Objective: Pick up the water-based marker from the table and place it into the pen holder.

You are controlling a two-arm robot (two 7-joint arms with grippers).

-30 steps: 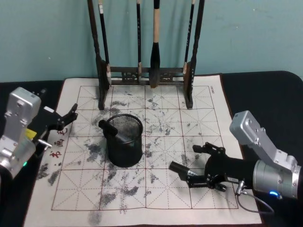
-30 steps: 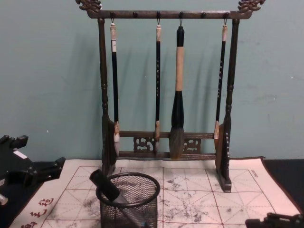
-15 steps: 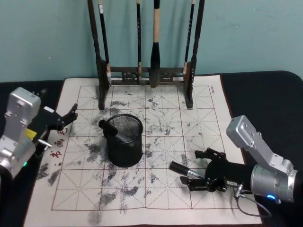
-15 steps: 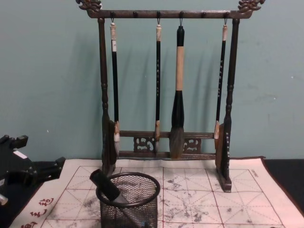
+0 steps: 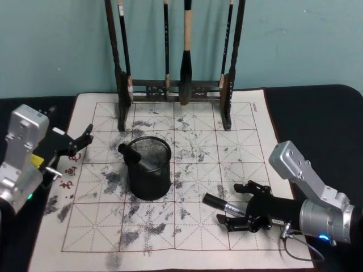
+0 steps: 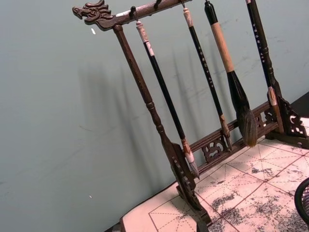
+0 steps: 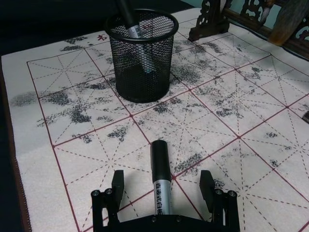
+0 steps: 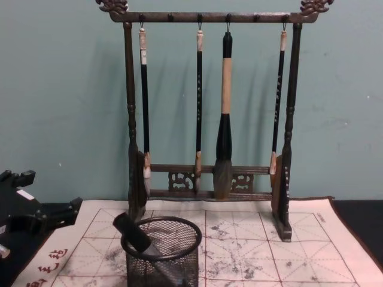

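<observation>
Black-capped, silver-barrelled water-based marker (image 5: 222, 204) lies flat on the cream calligraphy mat (image 5: 249, 141) that covers the dark surface (image 5: 317, 113). Its long axis runs from the right tool (image 5: 238, 207) toward the black wire-mesh pen holder (image 5: 148, 170), with the cap end nearer the holder. The right tool sits low over the mat, its fingers spread wide on either side of the barrel, clear of it. The left tool (image 5: 76, 144) hangs idle at the mat's left edge.

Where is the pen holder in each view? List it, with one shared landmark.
Head: pen holder left of mat centre, before the brush rack.
Chest: low, left of centre.
Left wrist: a sliver at the picture's edge, near the rack's foot.
Right wrist: beyond the marker lying between the right gripper's open fingers.
Shared landmark: the brush rack.
</observation>
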